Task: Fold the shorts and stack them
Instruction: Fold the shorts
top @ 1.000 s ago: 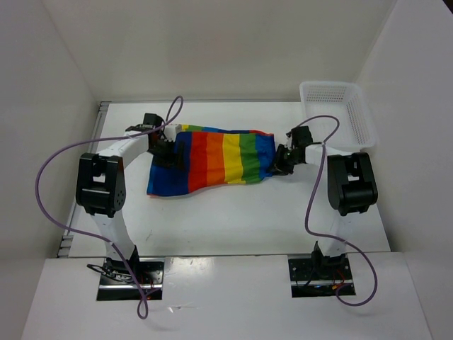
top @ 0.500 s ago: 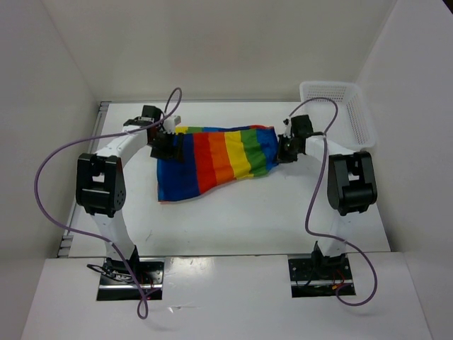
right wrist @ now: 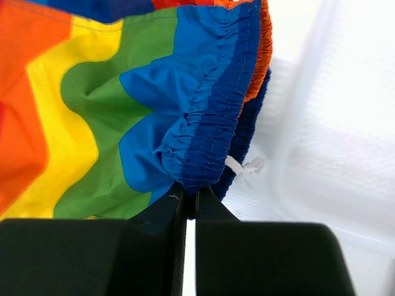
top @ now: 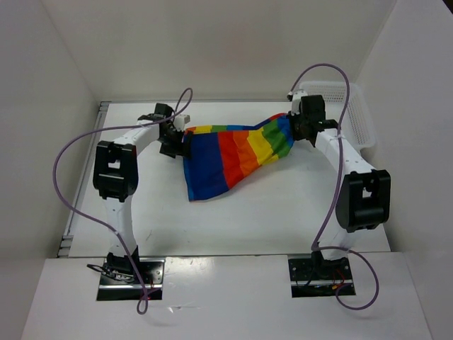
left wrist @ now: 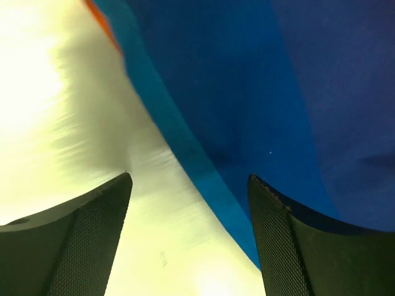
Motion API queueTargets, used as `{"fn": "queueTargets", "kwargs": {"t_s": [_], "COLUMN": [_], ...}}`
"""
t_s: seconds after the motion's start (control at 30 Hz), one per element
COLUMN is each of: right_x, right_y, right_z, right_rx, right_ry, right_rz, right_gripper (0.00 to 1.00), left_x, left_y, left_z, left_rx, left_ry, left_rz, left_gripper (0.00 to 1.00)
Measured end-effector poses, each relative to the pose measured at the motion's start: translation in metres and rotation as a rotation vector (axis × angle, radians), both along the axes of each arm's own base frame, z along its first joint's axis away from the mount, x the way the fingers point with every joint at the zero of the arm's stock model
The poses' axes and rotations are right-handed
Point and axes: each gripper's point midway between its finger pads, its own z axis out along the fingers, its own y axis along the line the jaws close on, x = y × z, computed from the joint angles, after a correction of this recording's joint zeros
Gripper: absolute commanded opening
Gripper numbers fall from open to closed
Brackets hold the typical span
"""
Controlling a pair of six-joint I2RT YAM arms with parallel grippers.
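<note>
The right tool [right wrist: 187, 197] is clamped on the gathered blue waistband of the shorts [top: 233, 152], holding that end up near the basket [top: 357, 113]. The rest drapes down leftward toward the surface [top: 283, 205]. The left tool [left wrist: 189, 179] gapes open at the shorts' blue edge.

Rainbow-striped fabric shorts [top: 226, 152] span the far side of the white table [top: 269, 212].
Left gripper [top: 177, 142] is at their left edge, right gripper [top: 296, 127] at their right end; the white plastic mesh basket [top: 359, 113] stands far right, just beside it.
</note>
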Motion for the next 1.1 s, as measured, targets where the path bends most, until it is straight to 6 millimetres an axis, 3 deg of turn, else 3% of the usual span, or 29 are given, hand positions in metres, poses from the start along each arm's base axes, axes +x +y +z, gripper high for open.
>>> {"fn": "queueTargets", "kwargs": {"t_s": [0.07,0.17,0.27,0.3,0.4,0.43,0.53,0.57,0.7,0.83,1.03,1.1], "right_x": [0.001,0.0,-0.005,-0.006,-0.009,-0.012,-0.028,-0.038,-0.069,-0.089,-0.098,-0.099], "right_y": [-0.006,0.006,0.046,0.064,0.118,0.136,0.19,0.212,0.264,0.296,0.346,0.354], "right_z": [0.0,0.003,0.011,0.017,0.04,0.047,0.054,0.051,0.029,0.005,-0.016,-0.019], "right_rx": [-0.089,-0.23,-0.344,-0.371,-0.442,-0.464,-0.512,-0.516,-0.534,-0.535,-0.462,-0.425], "right_ry": [-0.009,-0.028,-0.066,-0.087,-0.174,-0.206,-0.27,-0.28,-0.275,-0.25,-0.229,-0.217], "right_rz": [0.025,0.112,0.257,0.311,0.449,0.494,0.627,0.679,0.829,0.918,0.976,0.971], "right_gripper": [0.0,0.0,0.0,0.0,0.0,0.0,0.0,0.0,0.0,0.0,0.0,0.0], "left_x": [-0.003,0.002,0.005,0.006,0.007,0.007,0.006,0.006,0.0,-0.007,-0.014,-0.016], "left_y": [-0.011,-0.028,-0.043,-0.047,-0.055,-0.056,-0.058,-0.059,-0.064,-0.058,-0.049,-0.048], "left_z": [-0.012,-0.01,-0.013,-0.015,-0.017,-0.019,-0.021,-0.021,-0.022,-0.023,-0.024,-0.024], "left_rx": [-0.011,-0.033,-0.051,-0.055,-0.08,-0.085,-0.108,-0.117,-0.168,-0.228,-0.311,-0.33], "left_ry": [0.031,0.02,0.017,0.016,0.021,0.023,0.033,0.035,0.049,0.068,0.107,0.118], "left_rz": [-0.026,-0.065,-0.104,-0.112,-0.131,-0.134,-0.139,-0.142,-0.156,-0.148,-0.117,-0.111], "left_gripper": [0.83,0.79,0.64,0.53,0.38,0.28,0.23,0.23,0.22,0.2,0.19,0.19]}}
